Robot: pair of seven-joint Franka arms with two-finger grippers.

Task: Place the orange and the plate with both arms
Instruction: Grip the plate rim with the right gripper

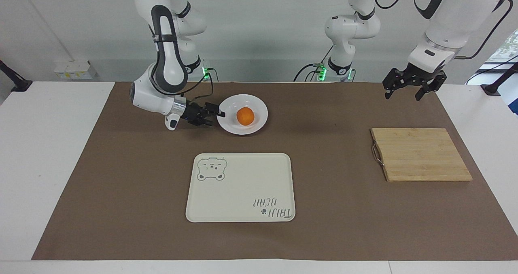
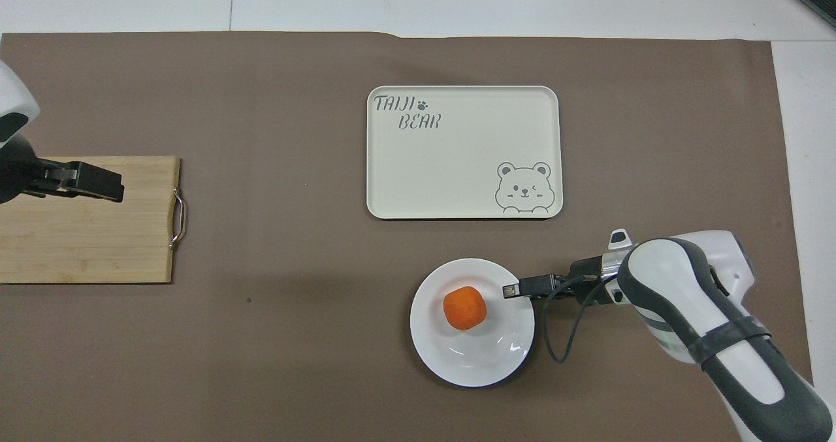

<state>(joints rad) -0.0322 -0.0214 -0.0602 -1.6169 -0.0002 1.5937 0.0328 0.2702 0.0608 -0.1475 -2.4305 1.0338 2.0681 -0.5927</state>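
Brown paper sheet (image 1: 121, 193) covers the white table (image 1: 40, 164), pale wall above. Small round orange (image 1: 245, 116) sits in the glossy white plate (image 1: 259, 108); right gripper (image 1: 216, 117), fingers spread, at its rim. Left gripper (image 1: 408, 91) waits, wide, over the sheet.

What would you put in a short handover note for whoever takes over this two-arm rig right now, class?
Right gripper: open, low at the plate's rim on the right arm's side, fingertips straddling the edge, nothing held yet.
Left gripper: open and empty, waiting in the air near the wooden cutting board.
The orange sits in the white plate, which lies on the brown mat nearer to the robots than the bear tray.
Done: the orange is on the plate.
Left: probably close on the rim and move the plate with the orange, likely onto the bare tray.
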